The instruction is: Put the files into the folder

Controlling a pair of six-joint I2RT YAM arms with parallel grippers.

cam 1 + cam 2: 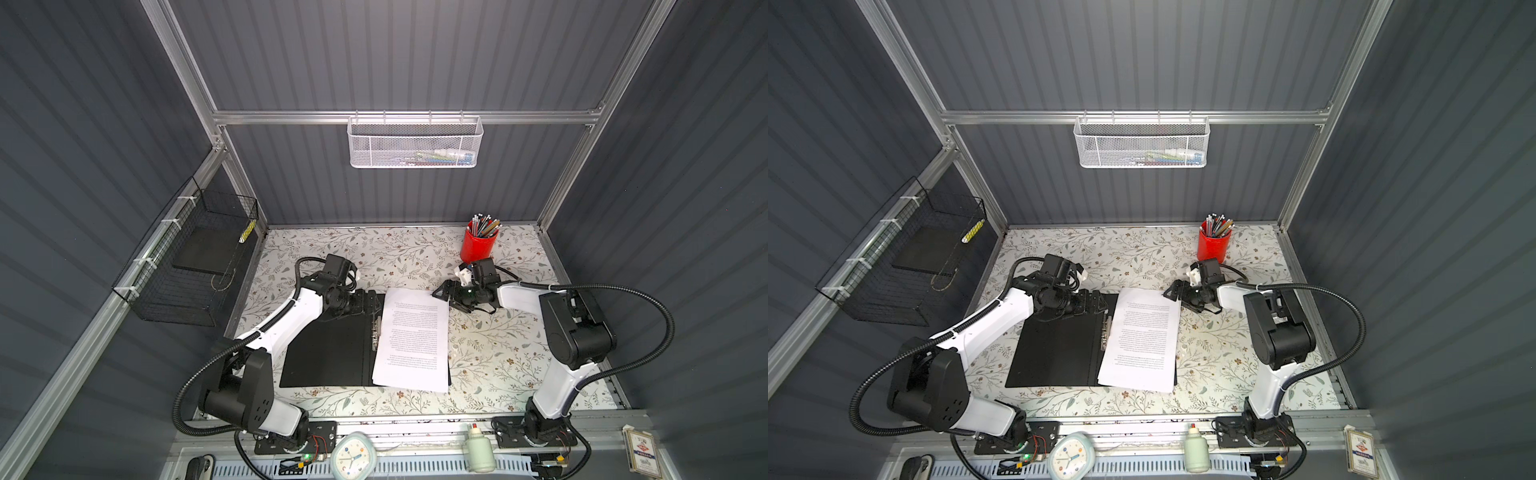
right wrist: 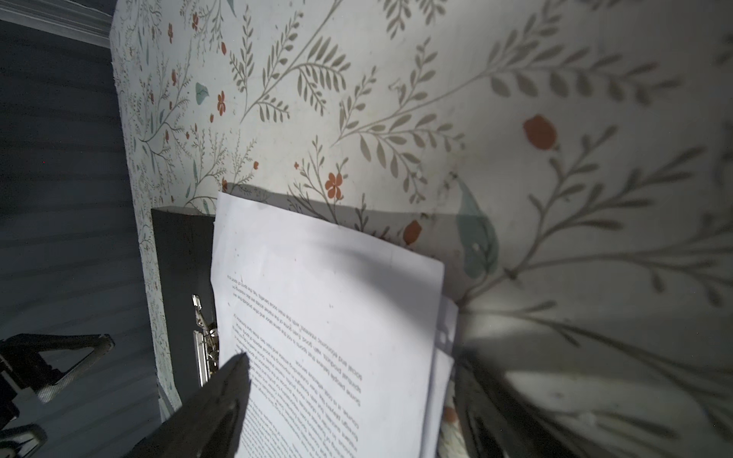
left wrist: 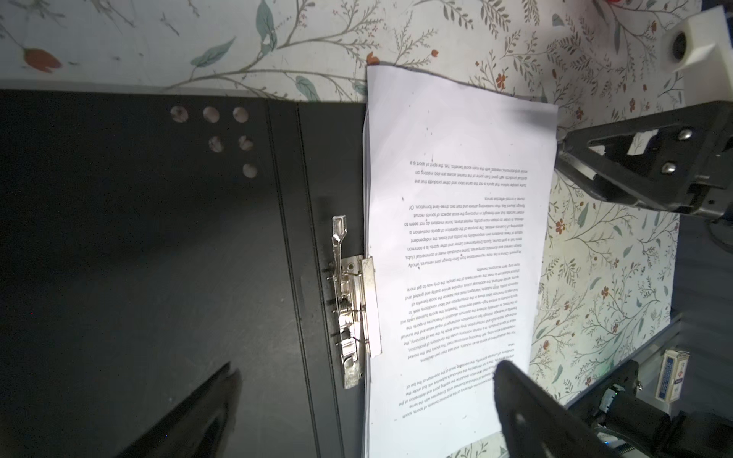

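Top views first. Got the folder (image 1: 328, 353) lying open and flat in the middle of the worktop (image 1: 511, 345), black inside up, metal clip (image 1: 376, 332) along the spine. Found the files (image 1: 411, 340) stacked on its right half, skewed a bit, far corner poking past the folder's far edge and near corner hanging over the near edge. Seeing the left pincer (image 1: 374, 307) spread wide above the folder's far end, right by the spine. Seeing the right pincer (image 1: 444, 300) at the stack's far right corner, jaws well apart, gripping nothing. Lots of bare floral worktop to the right of the paper's long edge; tighter up by the red pen cup (image 1: 478, 245), standing near the right pincer on its far side.

Left wrist next. Clip touching the sheets' spine-side edge; can't tell whether clamped onto them. Left fingers (image 3: 198, 416) wide apart, one over black cover, one over print. Tip of the right pincer sitting just at the paper's outer edge.

Right wrist last. One finger (image 2: 222, 396) above the printed page, the other off past the stack's edge over the worktop. Lower sheets peeking out along that same edge.
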